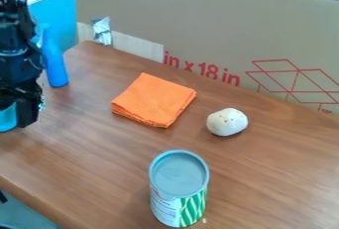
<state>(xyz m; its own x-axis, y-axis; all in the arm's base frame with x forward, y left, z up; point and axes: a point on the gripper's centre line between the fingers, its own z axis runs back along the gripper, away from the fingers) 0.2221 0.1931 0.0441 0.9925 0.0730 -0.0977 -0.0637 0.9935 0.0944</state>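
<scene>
- While my gripper (20, 113) hangs low at the left edge of the camera view, a light-blue thing (7, 118) lies right against it or just behind it; I cannot tell which.
- I am spread open, but whether I am holding that light-blue thing, I cannot tell, so I should judge my hold by its contact with both sides, not by nearness.
- Just beyond me stands a blue, bottle-like thing (54, 64), upright near the back-left of the wooden table (92, 148); it looks easy to tip, so any sideways swing here wants to be slow and well measured.
- Over to the right, the folded orange cloth (153, 100) lies flat in a neat stack; passing too low could drag its layers apart.
- Past the cloth sits a rounded whitish lump (227, 122) with small dark spots, which might roll if nudged.
- Nearest the camera, a lidded can (179, 186) stands upright, well apart from me; good clearance over its rim matters.
- Behind everything rises a cardboard panel (212, 29), so I should keep my elbow off it.
</scene>
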